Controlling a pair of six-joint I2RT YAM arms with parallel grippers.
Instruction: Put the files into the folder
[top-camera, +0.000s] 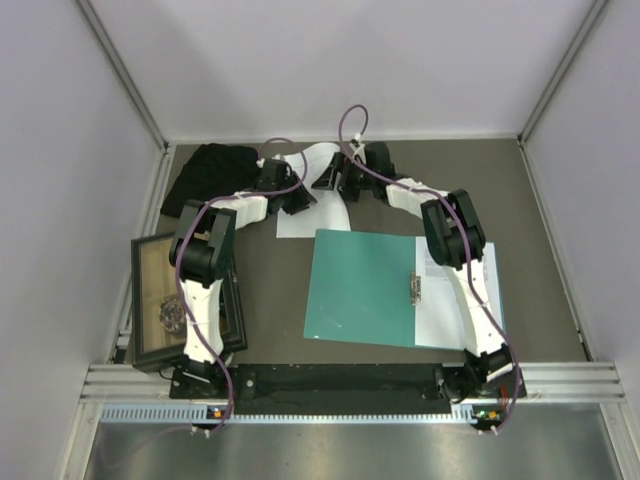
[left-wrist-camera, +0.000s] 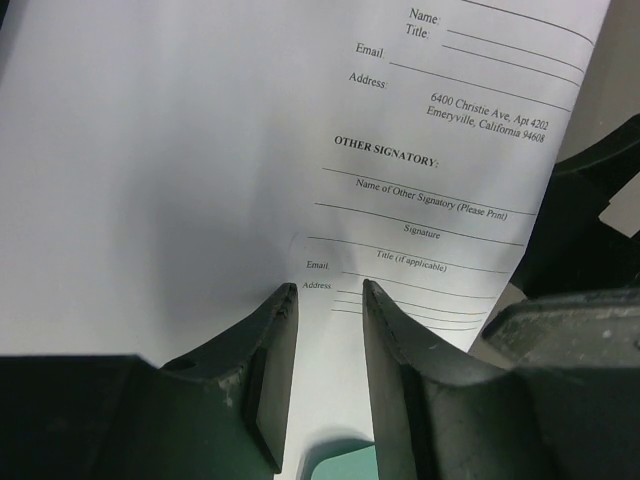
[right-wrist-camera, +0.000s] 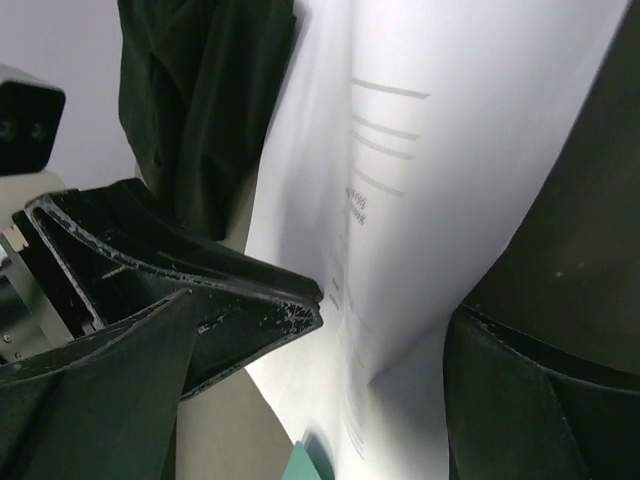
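Observation:
The teal folder (top-camera: 365, 285) lies flat mid-table with a metal clip (top-camera: 414, 288) near its right edge and a white sheet (top-camera: 487, 290) showing beyond it. White printed files (top-camera: 305, 218) lie just behind the folder, and one sheet curls up at the back (top-camera: 325, 155). My left gripper (top-camera: 298, 200) and right gripper (top-camera: 328, 182) hover over these sheets. In the left wrist view the gripper (left-wrist-camera: 327, 292) is mostly shut, with printed paper (left-wrist-camera: 200, 180) beyond the tips. In the right wrist view the gripper (right-wrist-camera: 395, 305) is open wide, and a raised sheet (right-wrist-camera: 450, 150) has its edge between the jaws.
A black cloth (top-camera: 210, 175) lies at the back left, also in the right wrist view (right-wrist-camera: 200, 100). A dark-framed wooden tray (top-camera: 140, 290) holding a small object stands at the left. Grey walls enclose the table. A folder corner shows in both wrist views (left-wrist-camera: 345, 465) (right-wrist-camera: 305, 465).

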